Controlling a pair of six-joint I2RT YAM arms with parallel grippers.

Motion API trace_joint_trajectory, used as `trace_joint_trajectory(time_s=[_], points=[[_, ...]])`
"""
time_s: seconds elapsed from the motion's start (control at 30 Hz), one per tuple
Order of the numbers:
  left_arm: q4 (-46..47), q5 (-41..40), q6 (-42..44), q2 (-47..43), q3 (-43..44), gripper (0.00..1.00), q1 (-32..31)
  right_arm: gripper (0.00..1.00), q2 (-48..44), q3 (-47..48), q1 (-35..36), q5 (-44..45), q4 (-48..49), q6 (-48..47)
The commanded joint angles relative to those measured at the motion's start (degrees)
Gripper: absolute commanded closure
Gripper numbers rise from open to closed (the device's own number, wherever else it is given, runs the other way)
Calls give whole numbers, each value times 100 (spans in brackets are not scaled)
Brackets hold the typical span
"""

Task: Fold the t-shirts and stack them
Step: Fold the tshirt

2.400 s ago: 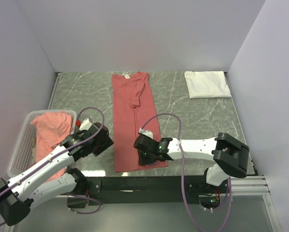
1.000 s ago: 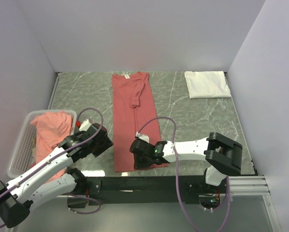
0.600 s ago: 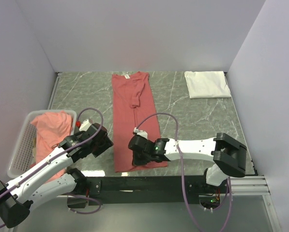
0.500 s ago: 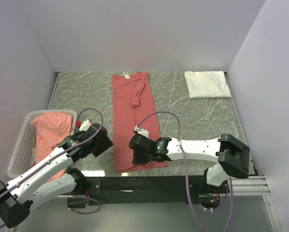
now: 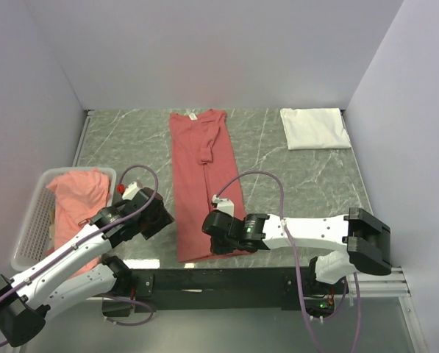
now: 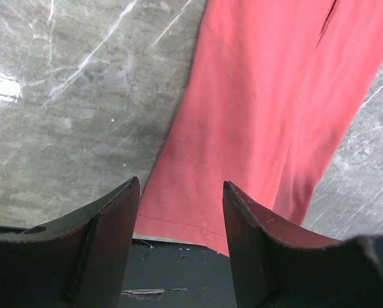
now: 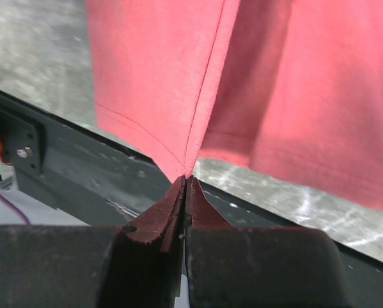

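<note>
A long salmon t-shirt (image 5: 203, 176), folded lengthwise, lies down the middle of the table, collar at the far end. My right gripper (image 5: 210, 232) is at its near hem. In the right wrist view the gripper (image 7: 186, 181) is shut on the hem of this t-shirt (image 7: 159, 77), and the cloth rises from the tips in a ridge. My left gripper (image 5: 164, 218) hovers just left of the same hem. Its wrist view shows it open (image 6: 180, 186) above the shirt's near left corner (image 6: 255, 122), holding nothing. A folded white t-shirt (image 5: 315, 127) lies at the far right.
A white mesh basket (image 5: 29, 229) at the near left holds another salmon t-shirt (image 5: 79, 195). The black rail (image 5: 204, 279) runs along the table's near edge just below the hem. White walls close in the marble table (image 5: 300, 184) on three sides.
The right gripper's jaws have closed on the salmon shirt's near hem, and that arm has shifted slightly to the right. The left arm has stayed where it was, open.
</note>
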Motion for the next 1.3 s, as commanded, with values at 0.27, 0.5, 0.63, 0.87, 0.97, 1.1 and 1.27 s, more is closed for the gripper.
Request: trace_joint_trajectory(time_s=[0.27, 0.5, 0.63, 0.87, 0.97, 1.1, 1.27], points=[[432, 272, 112, 70, -277, 40, 23, 99, 14, -169, 282, 307, -68, 341], [783, 527, 217, 281, -654, 39, 23, 99, 208, -213, 273, 632, -270, 403], [1073, 834, 261, 413, -997, 39, 23, 98, 234, -362, 229, 615, -166, 403], [1469, 1301, 305, 361, -1402, 41, -73, 98, 471, -511, 229, 448, 37, 394], [1487, 1362, 261, 212, -1499, 40, -205, 98, 550, -573, 220, 395, 125, 411], [1785, 1590, 305, 26, -1657, 41, -416, 98, 498, -591, 211, 421, 152, 447], [2057, 1678, 218, 290, -1762, 45, -820, 96, 401, -520, 176, 500, 11, 403]])
